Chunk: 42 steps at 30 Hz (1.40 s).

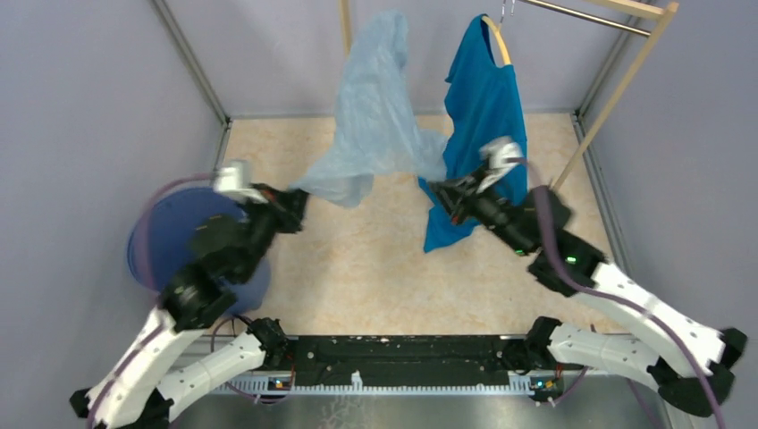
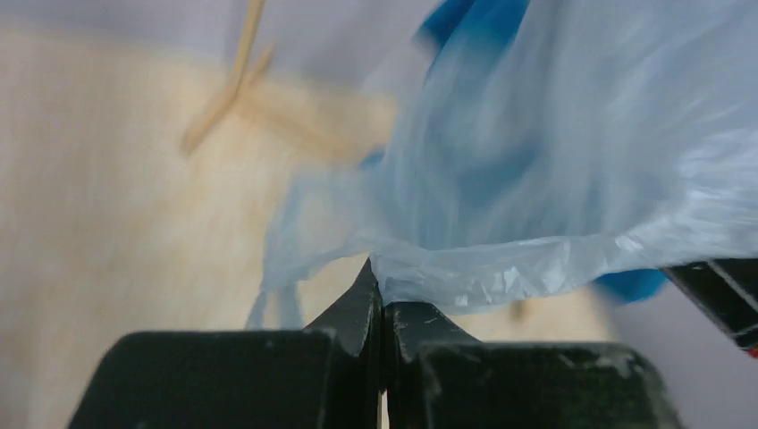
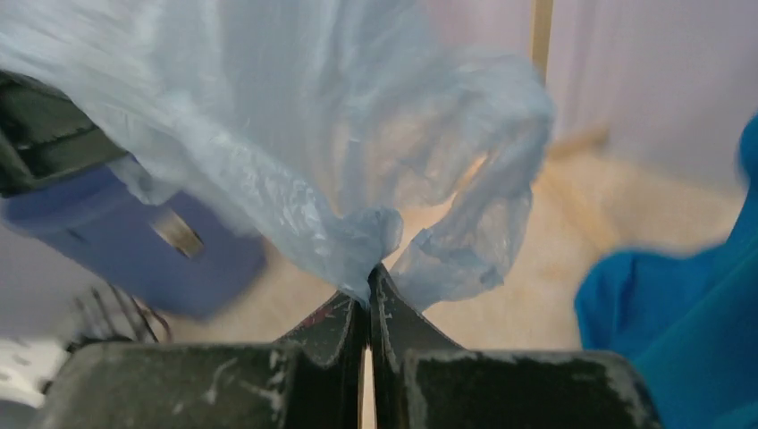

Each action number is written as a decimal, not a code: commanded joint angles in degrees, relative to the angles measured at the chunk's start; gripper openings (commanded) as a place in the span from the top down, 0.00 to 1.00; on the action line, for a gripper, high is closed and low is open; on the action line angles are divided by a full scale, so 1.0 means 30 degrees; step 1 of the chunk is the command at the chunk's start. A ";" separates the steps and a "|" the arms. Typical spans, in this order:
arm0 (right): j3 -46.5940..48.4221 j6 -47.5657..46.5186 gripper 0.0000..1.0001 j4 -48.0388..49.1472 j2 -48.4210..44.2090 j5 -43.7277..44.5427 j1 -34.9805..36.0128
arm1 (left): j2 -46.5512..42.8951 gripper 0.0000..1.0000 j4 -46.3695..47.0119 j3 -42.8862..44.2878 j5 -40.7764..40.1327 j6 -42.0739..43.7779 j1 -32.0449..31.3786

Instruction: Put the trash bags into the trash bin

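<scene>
- The left gripper [image 1: 299, 198] is clenched on the lower hem of the trash bag [image 1: 375, 116]; its wrist view shows the thin film pinched between closed fingertips [image 2: 357, 308].
- The right gripper [image 1: 440, 192] is likewise clamped on the bag's opposite lower corner, just in front of the blue T-shirt [image 1: 483, 107].
- The bag hangs above the desk [image 1: 393, 268], its long axis running from 12 o'clock by the wooden rack [image 1: 617, 89] down to 6 o'clock. Its hem is stretched between the two grippers.
- The trash bin [image 1: 165, 232] sits at 8 o'clock from the bag, under the left arm. The left gripper is therefore nearer, and the carry likely goes toward 8 o'clock.
</scene>
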 commanded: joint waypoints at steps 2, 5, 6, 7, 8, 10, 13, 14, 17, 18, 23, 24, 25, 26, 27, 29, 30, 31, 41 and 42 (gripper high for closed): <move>-0.5828 0.2453 1.00 -0.4250 0.3790 0.0552 -0.0093 | 0.2029 1.00 -0.7981 -0.5098 -0.1558 -0.5625 -0.0037; -0.5389 0.1927 1.00 -0.5459 0.3205 0.0815 -0.0402 | 0.0394 1.00 -0.7171 -0.4911 -0.1623 -0.3867 -0.0037; -0.4801 0.1761 1.00 -0.6157 0.3164 0.0902 -0.0621 | 0.0173 1.00 -0.6803 -0.4690 -0.1471 -0.3376 -0.0037; -0.4101 0.1696 1.00 -0.7011 0.3192 0.0990 -0.0809 | 0.0204 1.00 -0.6647 -0.4486 -0.1346 -0.3197 -0.0037; -0.3486 0.1688 1.00 -0.7618 0.3232 0.1151 -0.0961 | 0.0398 1.00 -0.6696 -0.4307 -0.1213 -0.3149 -0.0037; -0.2571 0.1846 1.00 -0.8500 0.3133 0.1971 -0.1004 | 0.1035 1.00 -0.7068 -0.3970 -0.1004 -0.3367 -0.0037; -0.2362 0.1920 0.99 -0.9043 0.2745 0.3189 -0.1012 | 0.1450 1.00 -0.6675 -0.3959 -0.0246 -0.3793 -0.0037; -0.2338 0.1856 0.97 -0.9260 0.2663 0.3698 -0.1012 | 0.1367 1.00 -0.6206 -0.4072 0.0195 -0.3775 -0.0037; -0.1886 0.1593 0.88 -0.9901 0.2599 0.3122 -0.1002 | 0.1259 1.00 -0.5178 -0.3891 0.1163 -0.3667 -0.0037; -0.1671 0.1466 0.82 -1.0041 0.2557 0.2461 -0.1011 | 0.1383 1.00 -0.5118 -0.3650 0.1427 -0.3680 -0.0037; -0.0538 0.0852 0.41 -1.0756 0.1981 0.1083 -0.0540 | 0.2172 1.00 -0.4529 -0.2635 0.2711 -0.3982 -0.0037; -0.0569 0.0649 0.36 -1.0657 0.1953 0.0899 -0.0495 | 0.2233 1.00 -0.4264 -0.2589 0.2945 -0.3969 -0.0037; -0.0737 0.0532 0.32 -1.0539 0.2001 0.0876 -0.0478 | 0.2307 1.00 -0.4078 -0.2579 0.3099 -0.4030 -0.0037; -0.0865 0.0530 0.28 -1.0458 0.2120 0.0837 -0.0454 | 0.2390 1.00 -0.3937 -0.2578 0.3213 -0.4085 -0.0037; -0.0866 0.0499 0.27 -1.0411 0.2329 0.0674 -0.0367 | 0.2477 1.00 -0.3795 -0.2556 0.3337 -0.4128 -0.0037; -0.0646 0.0443 0.25 -1.0132 0.2776 0.0687 0.0294 | 0.2705 1.00 -0.3652 -0.2452 0.3640 -0.4218 -0.0037; -0.0414 0.0374 0.24 -0.9913 0.3019 0.0919 0.0865 | 0.2835 1.00 -0.3543 -0.2379 0.3957 -0.4214 -0.0037; -0.0073 0.0252 0.23 -0.9669 0.3313 0.0948 0.1655 | 0.2998 1.00 -0.3442 -0.2308 0.4174 -0.4207 -0.0037; -0.0517 -0.1714 0.04 -0.3038 0.4873 -0.1574 0.3029 | 0.4407 1.00 -0.3510 -0.0841 0.6433 -0.2654 -0.0037; -0.0438 -0.2104 0.04 -0.2819 0.5178 -0.1964 0.2863 | 0.4564 1.00 -0.3657 -0.0691 0.6801 -0.2243 -0.0037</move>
